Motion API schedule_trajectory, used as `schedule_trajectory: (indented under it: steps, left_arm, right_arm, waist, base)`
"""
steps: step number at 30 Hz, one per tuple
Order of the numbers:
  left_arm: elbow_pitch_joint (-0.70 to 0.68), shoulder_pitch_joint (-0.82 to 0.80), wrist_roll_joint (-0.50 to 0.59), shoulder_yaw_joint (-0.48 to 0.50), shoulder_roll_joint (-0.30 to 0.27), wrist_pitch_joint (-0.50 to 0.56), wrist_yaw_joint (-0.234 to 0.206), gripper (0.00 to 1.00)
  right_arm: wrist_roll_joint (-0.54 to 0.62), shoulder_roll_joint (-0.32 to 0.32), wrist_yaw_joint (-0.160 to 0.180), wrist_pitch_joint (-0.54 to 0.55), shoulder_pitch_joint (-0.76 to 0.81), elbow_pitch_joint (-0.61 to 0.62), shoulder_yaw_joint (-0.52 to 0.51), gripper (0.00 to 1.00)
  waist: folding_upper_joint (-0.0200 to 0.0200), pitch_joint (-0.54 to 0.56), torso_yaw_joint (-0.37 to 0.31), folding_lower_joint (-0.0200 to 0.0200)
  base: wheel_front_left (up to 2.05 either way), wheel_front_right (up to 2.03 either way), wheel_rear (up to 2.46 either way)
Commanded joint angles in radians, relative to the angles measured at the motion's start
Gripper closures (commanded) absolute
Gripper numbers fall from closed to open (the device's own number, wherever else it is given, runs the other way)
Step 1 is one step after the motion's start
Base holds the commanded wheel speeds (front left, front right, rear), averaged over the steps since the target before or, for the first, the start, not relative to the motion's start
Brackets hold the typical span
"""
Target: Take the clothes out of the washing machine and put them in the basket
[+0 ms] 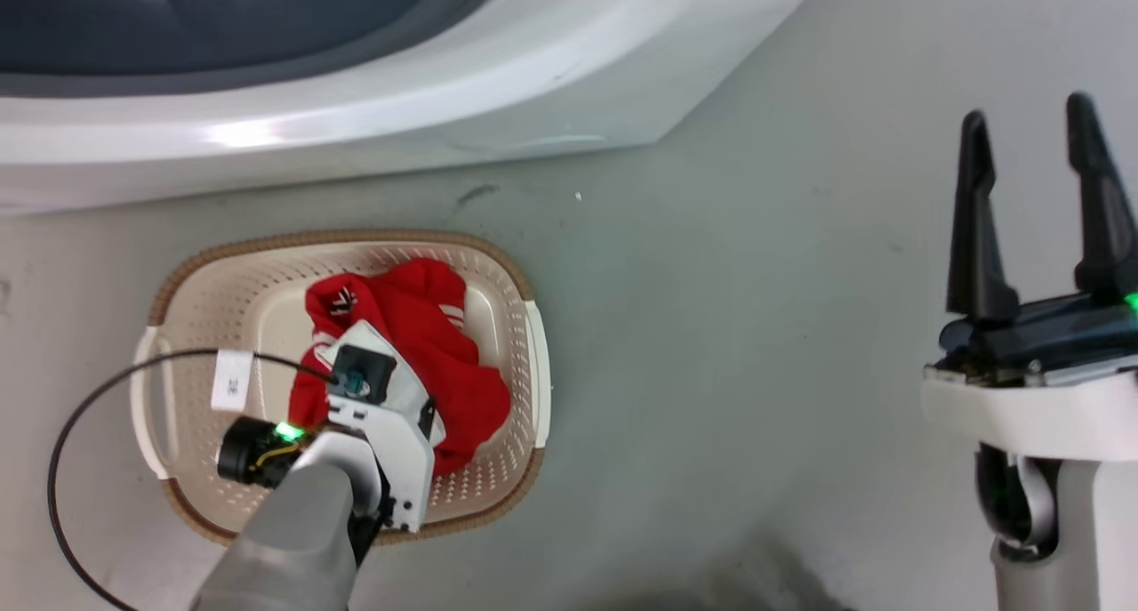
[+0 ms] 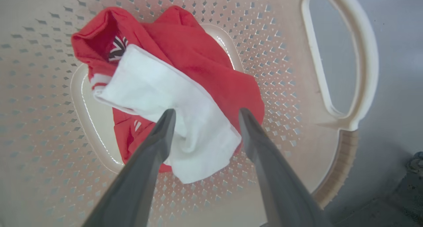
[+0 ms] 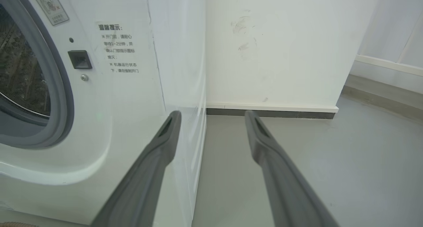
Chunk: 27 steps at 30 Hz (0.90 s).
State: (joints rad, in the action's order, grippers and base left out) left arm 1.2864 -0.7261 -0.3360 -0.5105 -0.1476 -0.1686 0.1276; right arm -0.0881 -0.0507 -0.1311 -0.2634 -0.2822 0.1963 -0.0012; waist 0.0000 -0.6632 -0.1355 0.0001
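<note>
One basket (image 1: 340, 237) stands on the grey floor (image 1: 756, 344), and the clothes (image 1: 431, 335) lie inside it as a single crumpled red heap; how many garments make up that heap cannot be told. The left wrist view shows the clothes (image 2: 205, 65) resting on the basket's (image 2: 39, 121) flat bottom, with one broad white patch (image 2: 165, 88) folded across the top of the red fabric. The left gripper (image 2: 205, 113) hangs directly above the basket's inside. Its two fingers are spread wide over that white patch with nothing between them, and whether the tips touch the cloth cannot be told. From the head view the pale left forearm (image 1: 293, 522) reaches in over the basket's near rim and hides part of the heap. The basket has two white handles, one at its left end (image 1: 147, 406) and one at its right end (image 1: 540, 371). One thin black cable (image 1: 67, 433) loops out past the basket's left end, and one small white label (image 1: 231, 380) hangs over the inside. One washing machine (image 1: 356, 104) stands just beyond the basket's far rim; the right wrist view shows its grey-rimmed porthole (image 3: 62, 88) and the steel drum (image 3: 19, 71) behind it. The right gripper (image 1: 1027, 117) is well to the right of the basket, above bare floor, its two dark fingers parted and empty.
</note>
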Motion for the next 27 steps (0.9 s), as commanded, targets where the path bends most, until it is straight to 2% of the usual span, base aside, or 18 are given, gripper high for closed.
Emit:
schedule_trajectory:
  steps: [1,7,10,18,27]
  left_arm:
    - [0.002,0.02,-0.003,0.001,0.003,-0.013,-0.002,0.0]
    - [-0.015,0.083,-0.023,0.013,0.016,-0.087,-0.009,0.0]
    - [-0.061,0.118,-0.038,0.036,0.019,-0.097,-0.031,0.0]
    - [-0.367,0.274,-0.009,0.135,0.0,-0.097,-0.114,0.0]
    - [-0.689,0.462,0.085,0.281,0.018,-0.097,-0.173,0.0]
  right_arm:
    - [0.004,0.001,0.001,-0.002,0.018,-0.004,0.005,0.0]
    - [0.017,0.001,0.001,-0.002,0.073,-0.03,0.021,0.0]
    - [0.021,0.001,0.001,-0.002,0.104,-0.041,0.019,0.0]
    - [0.031,0.001,0.001,-0.002,0.181,-0.069,0.021,0.0]
    - [0.036,0.001,0.001,-0.002,0.255,-0.094,0.027,0.0]
  waist:
    - [0.0,0.056,0.017,-0.0001]
    - [0.0,0.175,0.044,-0.0001]
    - [0.0,0.231,0.061,-0.0001]
    - [0.0,0.355,0.1,-0.0001]
    - [0.0,0.475,0.126,-0.0001]
  base:
    - [0.0,0.0,0.0]
    - [0.0,0.0,0.0]
    - [0.0,0.0,0.0]
    - [0.0,0.0,0.0]
    - [0.0,0.0,0.0]
